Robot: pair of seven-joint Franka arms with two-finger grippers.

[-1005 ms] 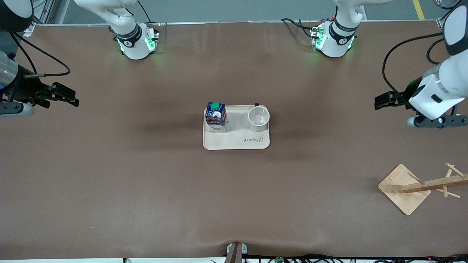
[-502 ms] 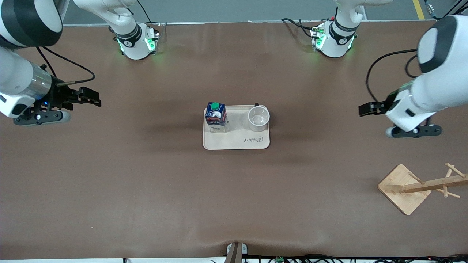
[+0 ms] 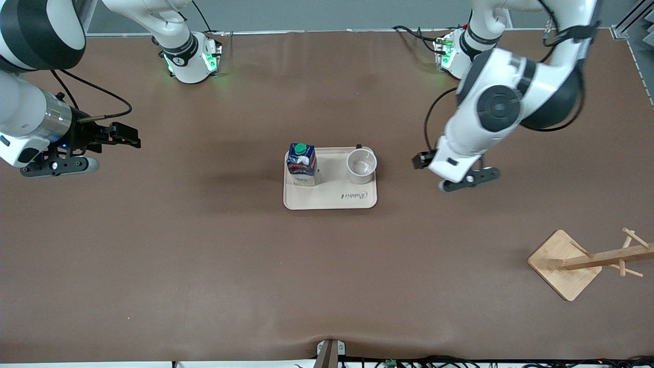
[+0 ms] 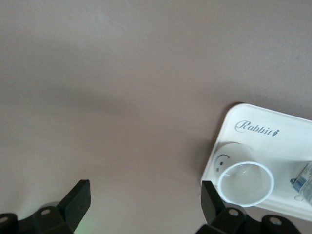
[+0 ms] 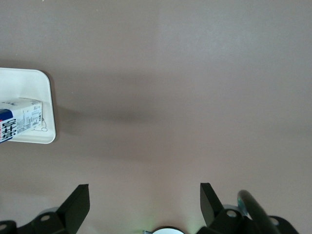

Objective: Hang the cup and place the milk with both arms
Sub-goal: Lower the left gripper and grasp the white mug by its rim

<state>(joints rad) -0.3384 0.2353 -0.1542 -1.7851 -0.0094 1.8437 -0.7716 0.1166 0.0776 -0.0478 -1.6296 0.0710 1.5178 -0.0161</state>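
Cup [image 3: 361,165] and milk [image 3: 301,163] upright on tray [image 3: 332,197] mid-counter [image 3: 204,255], apart; left tool [image 4: 142,202] open over bare counter just beside tray's cup end; right tool [image 5: 144,202] open, well apart toward right arm's end.

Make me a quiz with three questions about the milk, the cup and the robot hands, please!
1. Where is the cup?
A. on the tray, beside the milk
B. hanging on the wooden rack
C. in a gripper

2. What colour is the milk's cap?
A. red
B. green
C. yellow

3. How are the left gripper fingers?
A. shut on the cup
B. shut on nothing
C. open

Answers:
1 A, the front view shows the cup standing on the tray with the carton.
2 B, the round cap is green.
3 C, the left wrist view shows its fingers wide apart over the table. The right gripper is open too, over bare table toward the right arm's end.
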